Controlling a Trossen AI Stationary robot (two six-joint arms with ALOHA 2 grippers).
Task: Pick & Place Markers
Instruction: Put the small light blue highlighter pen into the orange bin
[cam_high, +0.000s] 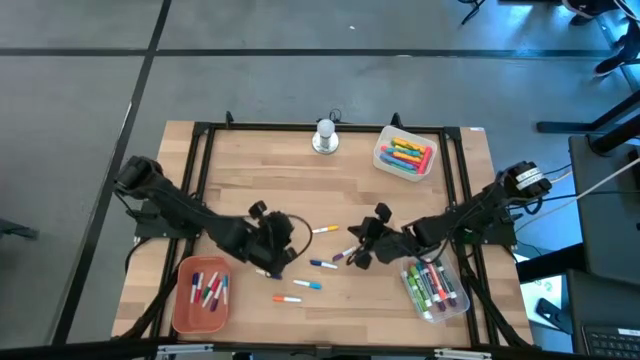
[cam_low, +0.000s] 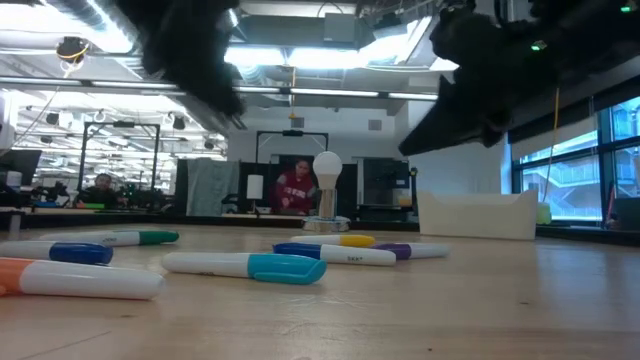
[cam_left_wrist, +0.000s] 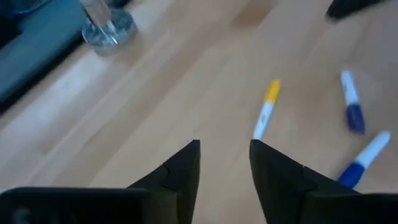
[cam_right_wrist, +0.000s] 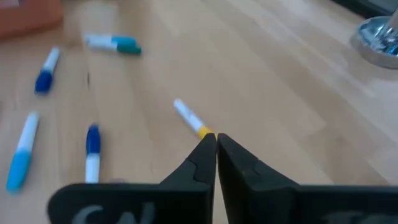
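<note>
Several markers lie loose on the wooden table between my grippers: a yellow-capped one (cam_high: 323, 229), blue ones (cam_high: 320, 264), a purple one (cam_high: 340, 256), a light-blue one (cam_high: 308, 284) and an orange one (cam_high: 287, 298). My left gripper (cam_high: 283, 248) hangs above the table left of them, open and empty (cam_left_wrist: 224, 149); the yellow-capped marker (cam_left_wrist: 266, 109) lies beyond its tips. My right gripper (cam_high: 354, 256) is to their right, shut and empty (cam_right_wrist: 216, 140), its tips just short of the yellow-capped marker (cam_right_wrist: 193, 118). Both are clear of the table in the low view.
An orange tray (cam_high: 178, 300) with several markers sits at the near left. A clear box (cam_high: 458, 300) of markers sits at the near right. A white tray (cam_high: 382, 160) of coloured markers is at the far right. A silver-white knob object (cam_high: 326, 137) stands at the far middle.
</note>
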